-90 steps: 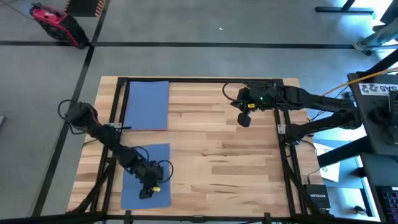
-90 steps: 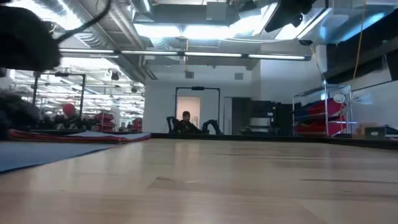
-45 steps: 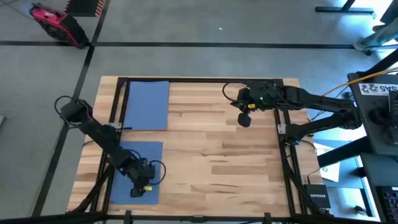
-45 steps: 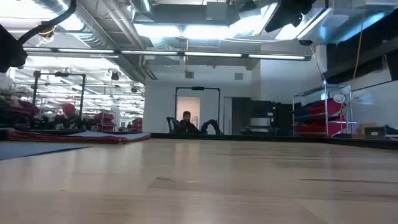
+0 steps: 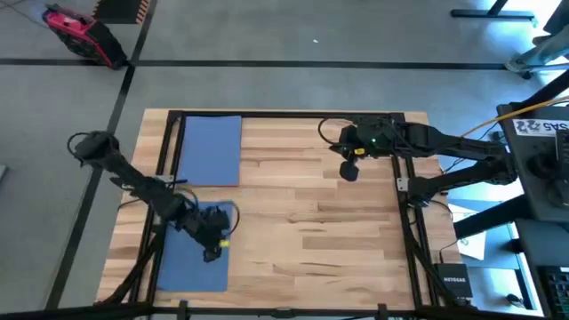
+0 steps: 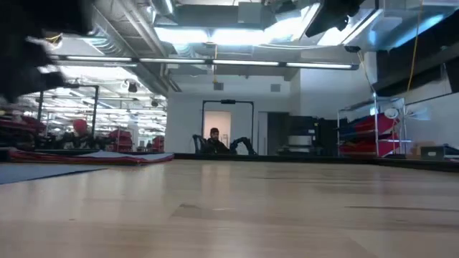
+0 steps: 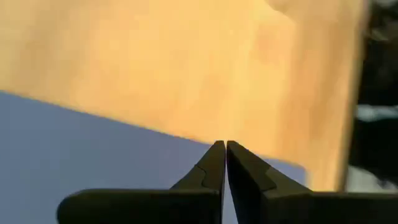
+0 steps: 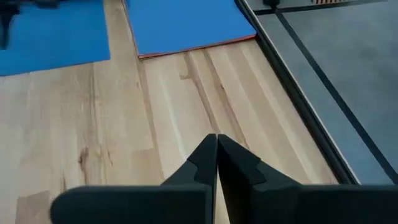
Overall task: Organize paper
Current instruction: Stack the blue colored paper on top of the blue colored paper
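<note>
A single blue sheet of paper (image 5: pixel 191 271) lies flat at the table's near left and also shows in the low view (image 6: pixel 36 173). A second blue sheet (image 5: pixel 211 149) lies at the far left on top of a stack; an orange-red edge (image 8: pixel 196 48) peeks out below it. My left gripper (image 5: pixel 212 255) is shut over the near sheet's right part (image 7: pixel 124 168). My right gripper (image 5: pixel 349 171) hangs shut over bare wood at the far right, touching nothing. My left gripper's shut fingertips (image 7: pixel 219 155) point down over the near blue sheet, close to its right edge (image 7: pixel 186 138). I cannot tell whether they touch the paper. The sheet lies flat on the table.
A black frame (image 5: pixel 169 178) runs round the tabletop. Bare wood (image 5: pixel 311 231) fills the middle and near right. A person sits in the room far beyond the table (image 6: pixel 214 141).
The near blue sheet has slid flat toward the table's left edge together with my left gripper. After that the gripper has gone toward the far edge, and the sheet has stayed where it was.
</note>
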Controlling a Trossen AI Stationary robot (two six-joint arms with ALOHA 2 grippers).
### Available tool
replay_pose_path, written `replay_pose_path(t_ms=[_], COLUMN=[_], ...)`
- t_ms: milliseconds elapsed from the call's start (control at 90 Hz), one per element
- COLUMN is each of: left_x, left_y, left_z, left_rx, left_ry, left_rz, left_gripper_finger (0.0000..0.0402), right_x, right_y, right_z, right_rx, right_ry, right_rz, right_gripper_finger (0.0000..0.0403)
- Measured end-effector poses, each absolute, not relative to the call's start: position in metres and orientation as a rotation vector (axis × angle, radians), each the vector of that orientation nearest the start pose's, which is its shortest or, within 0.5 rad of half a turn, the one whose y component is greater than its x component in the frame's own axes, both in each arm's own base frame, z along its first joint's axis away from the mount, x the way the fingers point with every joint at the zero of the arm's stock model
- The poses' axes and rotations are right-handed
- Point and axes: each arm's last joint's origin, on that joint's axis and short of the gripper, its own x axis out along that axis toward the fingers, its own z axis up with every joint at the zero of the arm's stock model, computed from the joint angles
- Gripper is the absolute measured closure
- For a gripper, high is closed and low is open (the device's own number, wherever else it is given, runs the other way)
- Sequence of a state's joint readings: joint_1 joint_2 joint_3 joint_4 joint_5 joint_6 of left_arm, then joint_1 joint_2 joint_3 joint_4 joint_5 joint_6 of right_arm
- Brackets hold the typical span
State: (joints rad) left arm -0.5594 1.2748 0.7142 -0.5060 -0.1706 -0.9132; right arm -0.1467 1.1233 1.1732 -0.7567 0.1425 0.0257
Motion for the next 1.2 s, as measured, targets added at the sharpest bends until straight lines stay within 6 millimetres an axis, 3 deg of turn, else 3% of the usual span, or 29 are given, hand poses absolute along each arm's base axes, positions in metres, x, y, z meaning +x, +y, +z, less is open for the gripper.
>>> replay_pose_path(t_ms=[100, 200, 400, 600, 833, 1200], left_x=[0.193, 0.192, 0.207, 0.214, 0.210, 0.217], left_y=[-0.084, -0.054, -0.011, 0.025, 0.043, 0.045], left_z=[0.192, 0.191, 0.193, 0.190, 0.180, 0.159], left_rx=[-0.352, -0.207, -0.042, 0.008, 0.050, 0.060], left_ry=[1.118, 1.179, 1.157, 1.110, 1.164, 1.262], left_rz=[0.322, 0.408, 0.375, 0.346, 0.254, 0.156], left_gripper_finger=[0.0401, 0.0397, 0.0362, 0.0320, 0.0286, 0.0242], right_x=[0.218, 0.218, 0.218, 0.218, 0.218, 0.217], right_y=[-0.036, -0.037, -0.037, -0.037, -0.037, -0.038], right_z=[0.351, 0.351, 0.351, 0.351, 0.351, 0.351], right_rx=[0.038, 0.037, 0.029, 0.011, 0.003, 0.000], right_ry=[0.703, 0.703, 0.704, 0.707, 0.708, 0.709], right_rz=[-0.291, -0.298, -0.296, -0.305, -0.321, -0.330], right_gripper_finger=[0.0399, 0.0388, 0.0349, 0.0323, 0.0320, 0.0320])
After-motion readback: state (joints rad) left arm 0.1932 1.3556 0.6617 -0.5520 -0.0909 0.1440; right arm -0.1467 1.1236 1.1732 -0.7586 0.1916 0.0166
